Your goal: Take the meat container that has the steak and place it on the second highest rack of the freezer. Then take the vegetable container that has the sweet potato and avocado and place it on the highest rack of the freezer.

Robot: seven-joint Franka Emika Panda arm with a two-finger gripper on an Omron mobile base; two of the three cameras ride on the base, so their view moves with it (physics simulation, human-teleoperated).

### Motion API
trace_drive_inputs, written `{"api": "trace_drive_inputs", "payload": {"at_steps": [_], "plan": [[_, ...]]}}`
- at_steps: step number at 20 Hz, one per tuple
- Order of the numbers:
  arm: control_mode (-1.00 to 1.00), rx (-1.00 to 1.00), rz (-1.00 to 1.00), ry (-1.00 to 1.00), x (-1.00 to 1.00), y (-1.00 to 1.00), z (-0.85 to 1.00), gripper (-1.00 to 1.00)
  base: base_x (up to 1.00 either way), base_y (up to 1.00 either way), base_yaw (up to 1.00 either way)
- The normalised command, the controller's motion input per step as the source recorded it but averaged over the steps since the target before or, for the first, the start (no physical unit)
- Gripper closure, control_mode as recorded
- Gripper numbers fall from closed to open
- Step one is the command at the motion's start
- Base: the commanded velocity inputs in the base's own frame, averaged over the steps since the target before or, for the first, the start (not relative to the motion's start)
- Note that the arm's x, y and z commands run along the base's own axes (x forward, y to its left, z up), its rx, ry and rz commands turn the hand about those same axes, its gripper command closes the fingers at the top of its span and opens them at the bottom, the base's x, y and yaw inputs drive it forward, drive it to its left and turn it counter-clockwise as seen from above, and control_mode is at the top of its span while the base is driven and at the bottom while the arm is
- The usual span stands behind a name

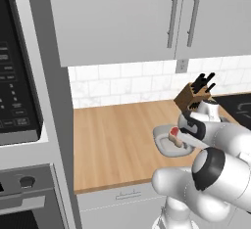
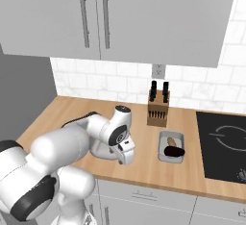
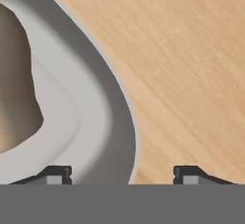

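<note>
The meat container, a shallow grey rounded dish, sits on the wooden counter near its front edge. The steak lies in it, red on top, and its tan side shows in the hand view. My gripper is down at the dish and open. The dish rim passes between the two fingertips, one over the dish and one over bare wood. The vegetable container stands further right, holding the dark avocado and the sweet potato. The freezer is out of view.
A knife block stands behind the trays by the tiled wall. A black cooktop lies at the right. A microwave and an oven fill the tall unit at the left. Grey wall cabinets hang overhead.
</note>
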Motion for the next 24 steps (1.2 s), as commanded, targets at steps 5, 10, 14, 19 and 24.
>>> {"api": "trace_drive_inputs", "payload": {"at_steps": [5, 10, 14, 19, 24], "plan": [[-1.00, 0.00, -0.02, -0.01, 0.00, 0.05, 0.00, 1.00, 0.00, 0.00, 0.00], [-1.00, 0.00, -0.05, 0.00, 0.00, 0.00, -0.02, 1.00, 0.00, 0.00, 0.00], [-1.00, 0.00, -0.09, 0.00, 0.00, 0.00, -0.01, 1.00, 0.00, 0.00, 0.00], [-1.00, 0.00, -0.07, -0.05, -0.20, 0.00, 0.21, 1.00, 0.00, 0.00, 0.00], [-1.00, 0.00, -0.09, -0.14, -0.58, 0.00, 0.58, 1.00, 0.00, 0.00, 0.00]]}}
